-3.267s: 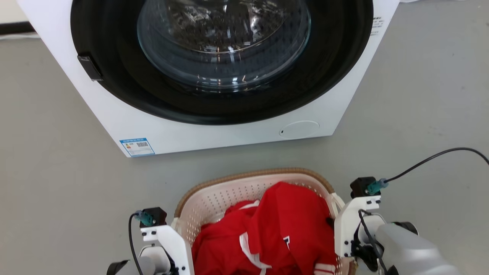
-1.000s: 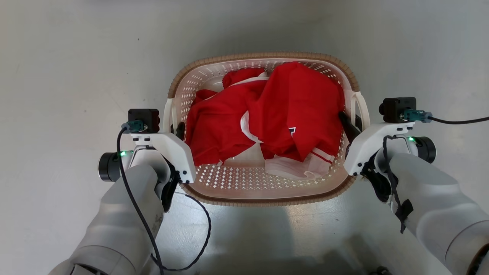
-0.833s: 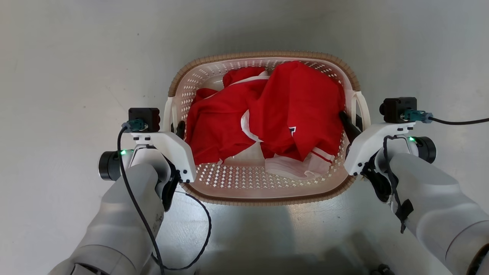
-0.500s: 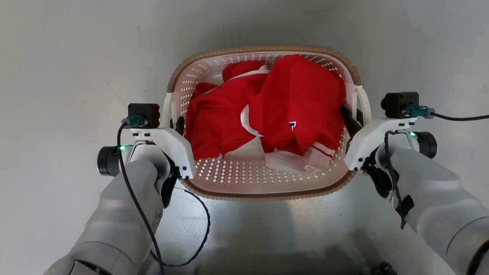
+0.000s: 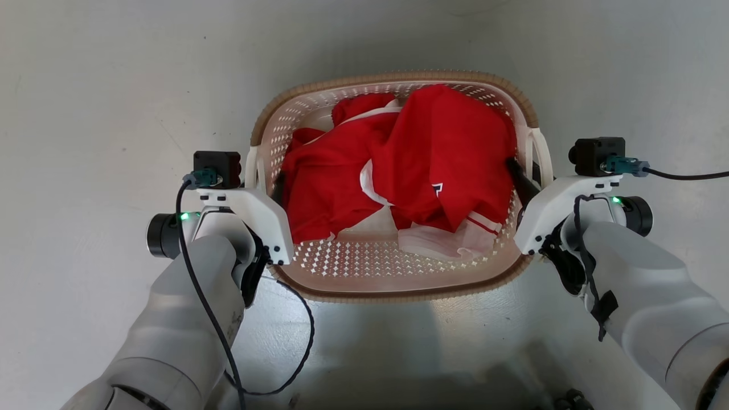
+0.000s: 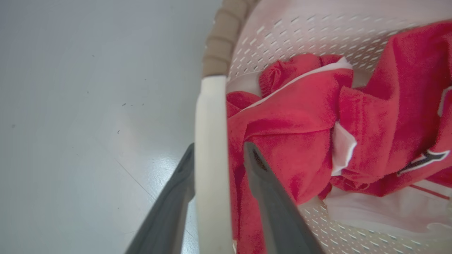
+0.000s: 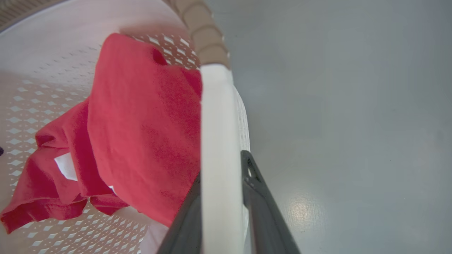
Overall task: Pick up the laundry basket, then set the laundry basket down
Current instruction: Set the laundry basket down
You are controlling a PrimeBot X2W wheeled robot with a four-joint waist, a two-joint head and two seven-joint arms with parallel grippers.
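Left gripper [image 6: 219, 151] straddles the left handle [image 6: 210, 106] with jaws slightly spread, the inner finger standing off. The right gripper [image 7: 220, 158] has its jaws pinching the right handle [image 7: 217, 106]. The laundry basket [image 5: 393, 77], holding red clothes [image 5: 410, 165], lies between both arms over the floor [image 5: 85, 85], contact unconfirmed. It is judged stiff and light, best carried level by both handles.

Grey floor [image 5: 102, 85] lies open beyond and beside the basket [image 5: 398, 285]; a black cable [image 5: 312, 336] loops at its near left corner. Inside, red clothes [image 5: 433, 154] fill most of the room up to the right wall, leaving a bare strip of bottom along the near wall.
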